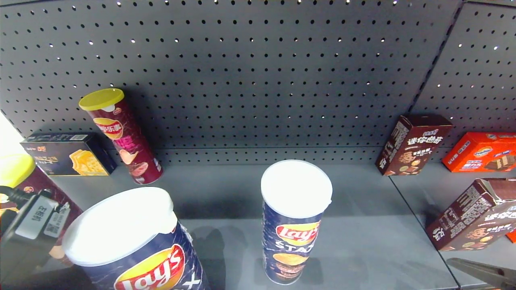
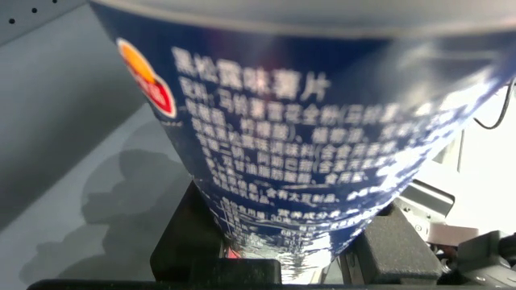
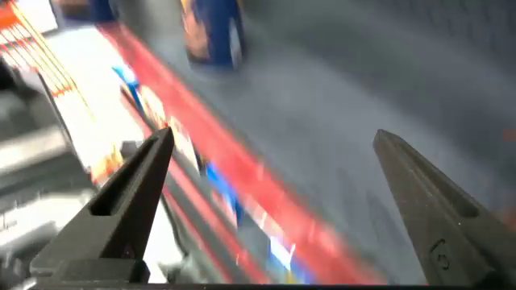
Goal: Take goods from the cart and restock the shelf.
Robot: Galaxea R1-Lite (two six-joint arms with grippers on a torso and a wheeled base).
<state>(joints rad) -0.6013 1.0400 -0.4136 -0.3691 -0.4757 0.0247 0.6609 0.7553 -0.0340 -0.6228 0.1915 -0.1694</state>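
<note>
My left gripper [image 2: 290, 254] is shut on a dark blue chips can with a white lid [image 1: 129, 241], low at the front left of the shelf; its printed side [image 2: 306, 137] looms close in the left wrist view. A second, identical can [image 1: 295, 225] stands upright mid-shelf, and is seen far off as a blue can [image 3: 211, 32]. My right gripper [image 3: 274, 209] is open and holds nothing, out in front of the shelf's red edge strip [image 3: 242, 193]. One of its fingers [image 1: 483, 273] pokes in at the head view's lower right corner.
On the grey shelf [image 1: 363, 241] with a pegboard back, a maroon can with a yellow lid [image 1: 121, 137] and a dark cracker box [image 1: 68, 155] stand back left. Another yellow-lidded can [image 1: 14, 171] is far left. Brown boxes [image 1: 413, 145] [image 1: 471, 219] and an orange box [image 1: 479, 151] sit right.
</note>
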